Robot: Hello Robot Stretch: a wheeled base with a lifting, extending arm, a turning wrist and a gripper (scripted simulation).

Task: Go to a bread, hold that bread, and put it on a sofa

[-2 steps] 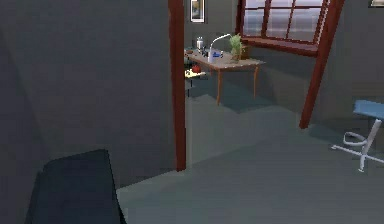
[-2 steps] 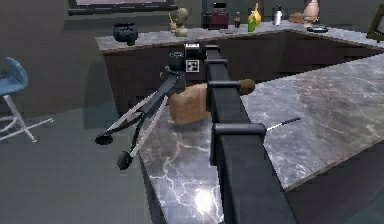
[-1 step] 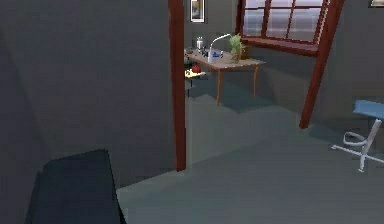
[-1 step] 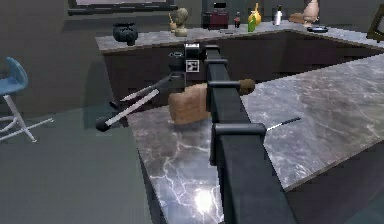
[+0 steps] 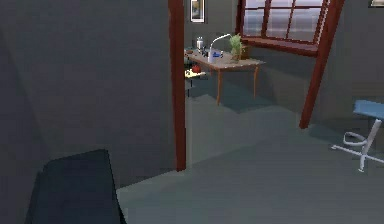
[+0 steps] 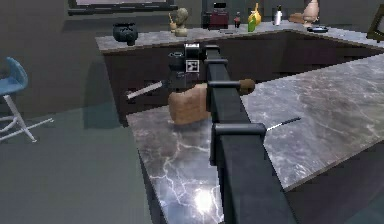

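Marbled worktop (image 6: 320, 110) spreads under the dark arm (image 6: 235, 140). Brown bread (image 6: 187, 104) sits on it just short of the tool (image 6: 176, 60), against the arm's side. Whether the tool grasps anything cannot be told. Beyond the tool, a second worktop (image 6: 150, 45) carries a dark pot (image 6: 124, 33) and bottles (image 6: 255, 18).

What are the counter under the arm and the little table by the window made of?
The counter looks like polished marble or similar stone: grey with white veins and a bright glare. The table looks like matte wood, judging by its plain tan top and legs; no grain shows.
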